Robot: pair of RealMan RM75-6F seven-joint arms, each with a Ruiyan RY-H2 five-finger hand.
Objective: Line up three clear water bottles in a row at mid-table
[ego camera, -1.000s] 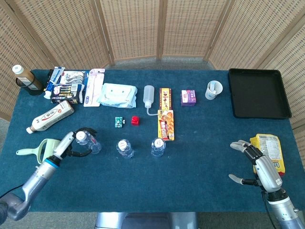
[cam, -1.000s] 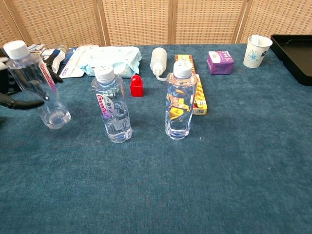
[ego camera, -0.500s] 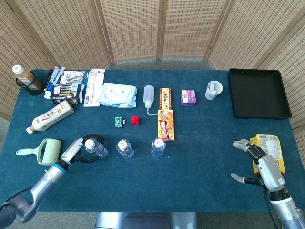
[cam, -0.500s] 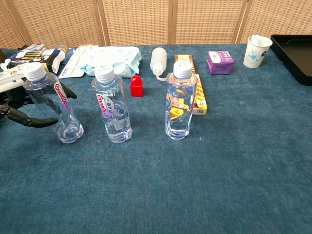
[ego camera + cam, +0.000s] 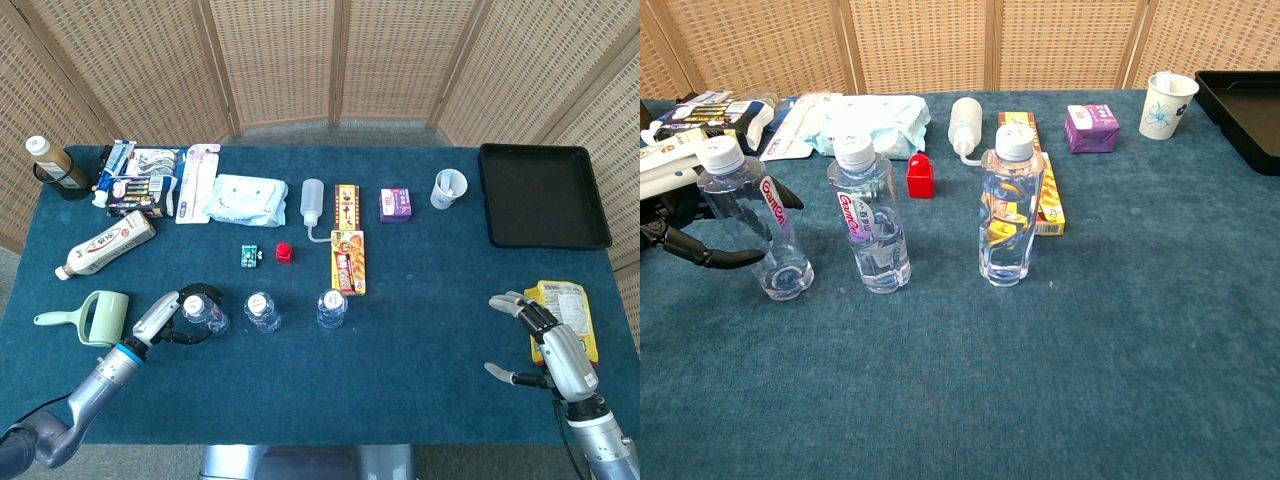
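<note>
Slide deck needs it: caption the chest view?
Left hand holds the leftmost of three clear water bottles standing in a row on the blue table.

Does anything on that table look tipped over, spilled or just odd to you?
Nothing is spilled. The three water bottles stand capped in a row; the left one leans slightly, with the left robot hand around it. The odd one out is the white bottle at the far left, lying on its side.

Woven rattan folding screen (image 5: 330,60), blue-clothed table (image 5: 420,340), grey floor (image 5: 340,127)
</note>
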